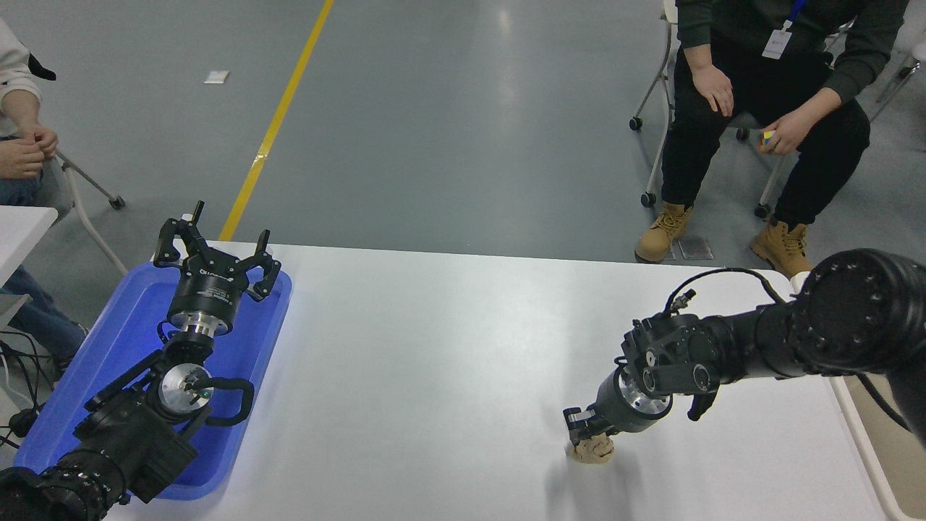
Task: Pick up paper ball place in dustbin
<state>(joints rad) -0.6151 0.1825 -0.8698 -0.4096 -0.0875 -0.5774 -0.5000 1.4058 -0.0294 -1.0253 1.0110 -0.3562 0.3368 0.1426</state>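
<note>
Right gripper [587,434] looks pinched on the paper ball [593,451], near the table's [434,347] front edge. Expect it light and crushable; keep your hold across its middle.

Glossy grey floor [448,108] with a yellow line [278,119], wheeled chairs [655,108] beyond a white table [434,362].

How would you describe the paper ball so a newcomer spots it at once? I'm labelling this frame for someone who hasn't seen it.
Start at the white table and follow the right arm in from the right edge to the right gripper. Directly under it, near the table's front edge, sits the paper ball. It is a small, wrinkled tan wad, the only loose thing on the bare tabletop.
</note>
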